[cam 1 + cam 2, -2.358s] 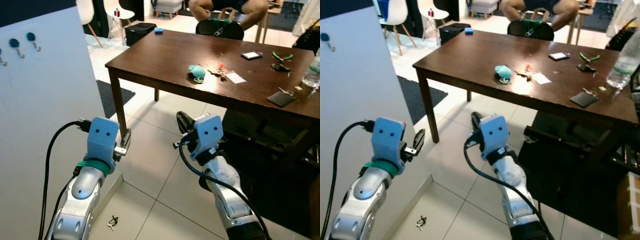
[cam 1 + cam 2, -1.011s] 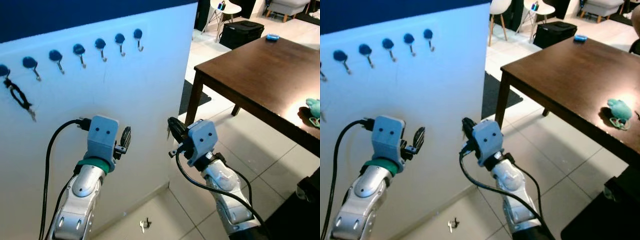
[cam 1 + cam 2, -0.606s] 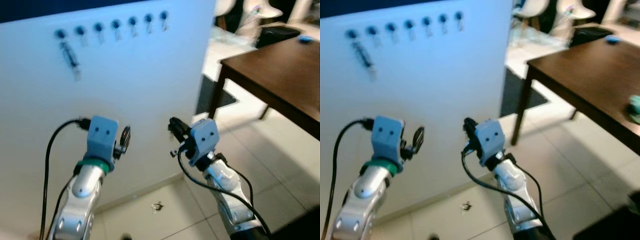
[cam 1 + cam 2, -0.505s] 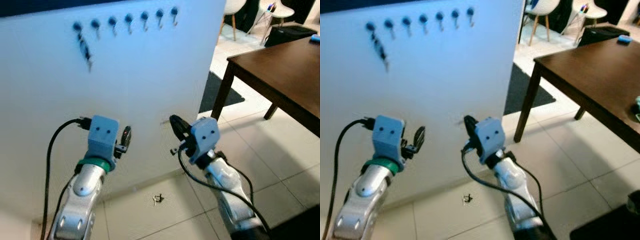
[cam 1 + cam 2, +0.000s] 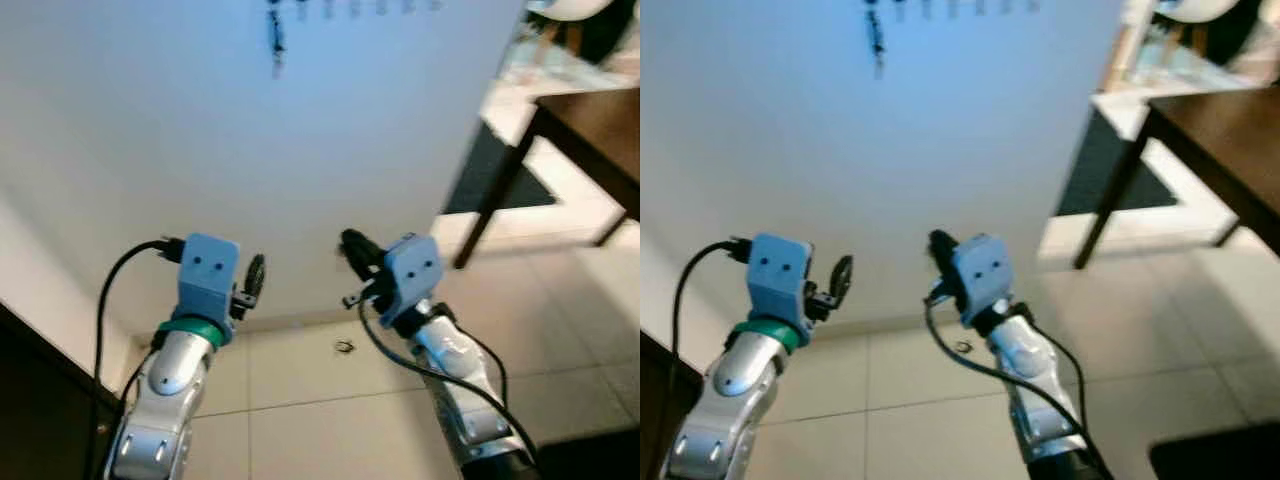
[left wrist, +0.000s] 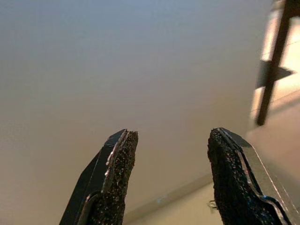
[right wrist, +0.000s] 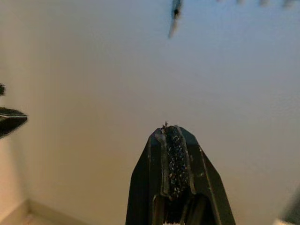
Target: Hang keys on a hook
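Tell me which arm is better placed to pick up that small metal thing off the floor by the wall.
Probably the left. The left gripper has its fingers open, and the metal thing shows beside them in its wrist view. The right gripper hangs nearer but is shut, facing the wall.

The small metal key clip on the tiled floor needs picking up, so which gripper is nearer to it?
Right. The right gripper hangs almost directly above the small metal key clip on the floor; the left gripper sits farther off toward the robot's left.

Keys point(image 5: 345, 347) — on floor, below hooks point(image 5: 352, 8)
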You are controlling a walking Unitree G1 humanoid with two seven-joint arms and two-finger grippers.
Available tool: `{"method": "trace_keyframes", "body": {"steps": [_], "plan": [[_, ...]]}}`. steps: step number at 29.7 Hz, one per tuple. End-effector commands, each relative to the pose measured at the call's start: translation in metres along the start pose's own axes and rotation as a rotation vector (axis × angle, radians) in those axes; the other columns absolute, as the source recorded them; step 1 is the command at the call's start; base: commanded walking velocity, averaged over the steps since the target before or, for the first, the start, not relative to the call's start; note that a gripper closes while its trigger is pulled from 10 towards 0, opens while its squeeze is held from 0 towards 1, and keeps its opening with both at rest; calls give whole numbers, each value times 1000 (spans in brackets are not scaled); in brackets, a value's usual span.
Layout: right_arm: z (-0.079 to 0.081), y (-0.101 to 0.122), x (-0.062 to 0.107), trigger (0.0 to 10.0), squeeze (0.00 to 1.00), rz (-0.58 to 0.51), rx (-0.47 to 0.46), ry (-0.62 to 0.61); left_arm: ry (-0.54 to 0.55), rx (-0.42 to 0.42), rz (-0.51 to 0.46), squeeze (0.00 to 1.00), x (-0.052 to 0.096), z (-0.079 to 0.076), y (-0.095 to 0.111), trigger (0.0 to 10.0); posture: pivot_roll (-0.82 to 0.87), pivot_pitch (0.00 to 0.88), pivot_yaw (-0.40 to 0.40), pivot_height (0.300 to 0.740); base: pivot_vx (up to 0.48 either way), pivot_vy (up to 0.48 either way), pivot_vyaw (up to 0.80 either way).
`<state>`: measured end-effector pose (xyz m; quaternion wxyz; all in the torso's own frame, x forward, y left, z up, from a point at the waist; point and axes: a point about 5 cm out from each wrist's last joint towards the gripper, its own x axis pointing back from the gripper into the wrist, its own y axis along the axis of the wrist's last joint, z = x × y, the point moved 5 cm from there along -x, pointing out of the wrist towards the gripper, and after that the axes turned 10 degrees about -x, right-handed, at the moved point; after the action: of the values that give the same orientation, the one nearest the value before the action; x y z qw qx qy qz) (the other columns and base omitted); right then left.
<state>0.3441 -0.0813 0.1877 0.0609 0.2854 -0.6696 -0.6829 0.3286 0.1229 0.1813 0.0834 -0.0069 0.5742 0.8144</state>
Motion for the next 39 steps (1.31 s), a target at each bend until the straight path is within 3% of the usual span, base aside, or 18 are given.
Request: {"method": "trace_keyframes", "body": {"steps": [1, 10, 20, 27, 29, 30, 33, 35, 36, 39], "plan": [[8, 0, -3, 10000, 0, -6, -21, 20, 9, -7, 31, 0, 2, 4, -9, 10000, -81, 16, 95, 740, 0, 0, 0], [-2, 3, -6, 10000, 0, -17, -15, -27, 2, -7, 12, 0, 1, 3, -5, 10000, -83, 12, 94, 740, 138, 0, 0], [-7, 13, -11, 10000, 0, -51, -8, -51, 1, -13, -6, 0, -1, 3, -2, 10000, -85, 6, 93, 740, 470, 0, 0], [-5, 55, -22, 10000, 0, -177, 33, -37, 11, -8, -17, 0, -3, 5, 2, 10000, -84, 0, 87, 740, 472, 0, 0], [-5, 55, -22, 10000, 0, -177, 33, -37, 11, -8, -17, 0, -3, 5, 2, 10000, -84, 0, 87, 740, 465, 0, 0], [-1, 75, -26, 10000, 0, -237, 37, -23, 20, -3, -20, 0, -3, 7, 4, 10000, -84, 0, 87, 740, 461, 0, 0], [2, 94, -29, 10000, 0, -294, 37, -8, 33, 4, -29, 0, -4, 9, 6, 10000, -89, 0, 86, 740, 456, 0, 0], [6, 117, -32, 10000, 0, -363, 33, 14, 76, 20, -87, 0, -5, 18, 22, 10000, -89, 0, 81, 740, 426, 0, 0], [6, 117, -32, 10000, 0, -363, 33, 14, 76, 20, -87, 0, -5, 18, 22, 10000, -89, 0, 81, 740, 420, 0, 0], [4, 112, -32, 10000, 0, -346, 30, 14, 148, 30, -176, 0, -5, 33, 48, 10000, -89, 0, 74, 740, 405, 0, 0]]}}
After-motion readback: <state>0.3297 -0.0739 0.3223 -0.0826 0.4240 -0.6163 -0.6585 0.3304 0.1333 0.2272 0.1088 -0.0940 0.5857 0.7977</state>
